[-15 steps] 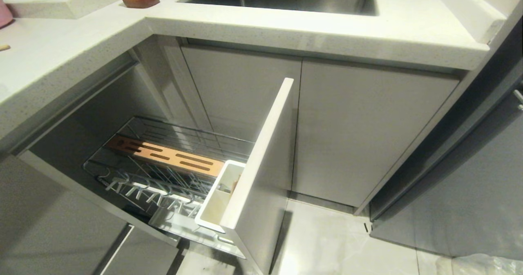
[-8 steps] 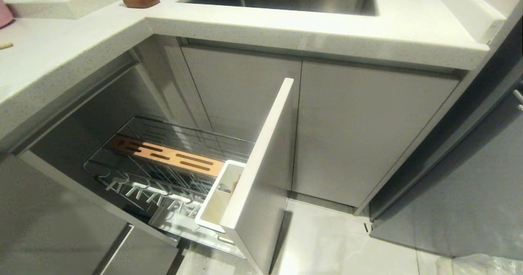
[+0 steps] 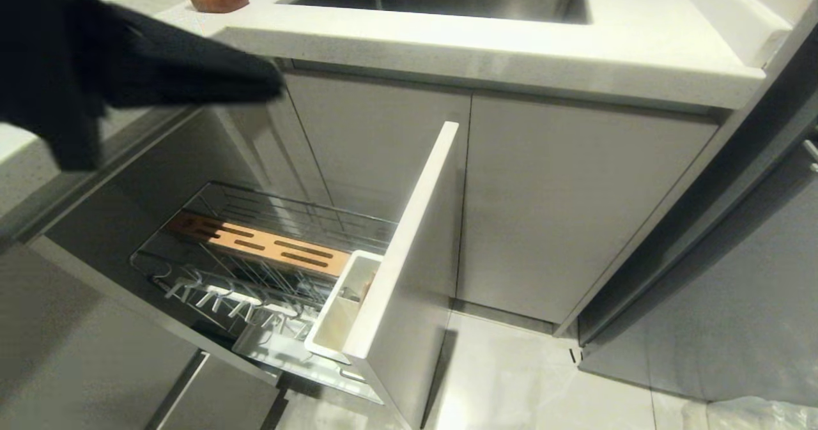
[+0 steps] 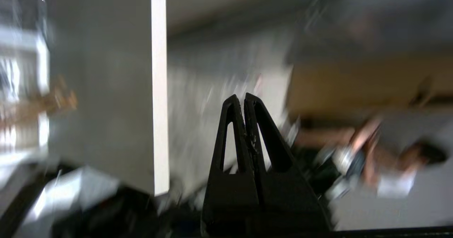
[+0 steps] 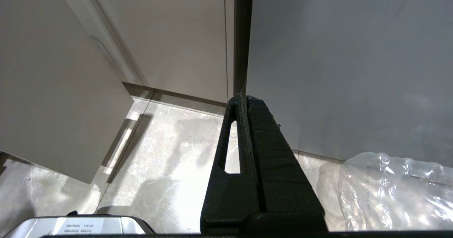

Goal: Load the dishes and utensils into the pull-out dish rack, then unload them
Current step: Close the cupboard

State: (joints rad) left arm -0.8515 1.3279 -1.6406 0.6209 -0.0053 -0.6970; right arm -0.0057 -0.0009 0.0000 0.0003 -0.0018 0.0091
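head view shows my left tool [image 3: 271,85], fingers together and empty, blurred above the pull-out dish rack [image 3: 255,270]; i'd probably slow down before reaching along the counter [image 3: 447,46].

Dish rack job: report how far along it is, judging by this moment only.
Done: the pull-out dish rack stands pulled out, front panel forward. No plate or bowl sits in its wire prongs; inside the white utensil box something brownish shows, too unclear to name. In hand: nothing; the left gripper is shut and empty above the rack, the right gripper shut near the floor. Left: cannot tell whether loading or closing follows.
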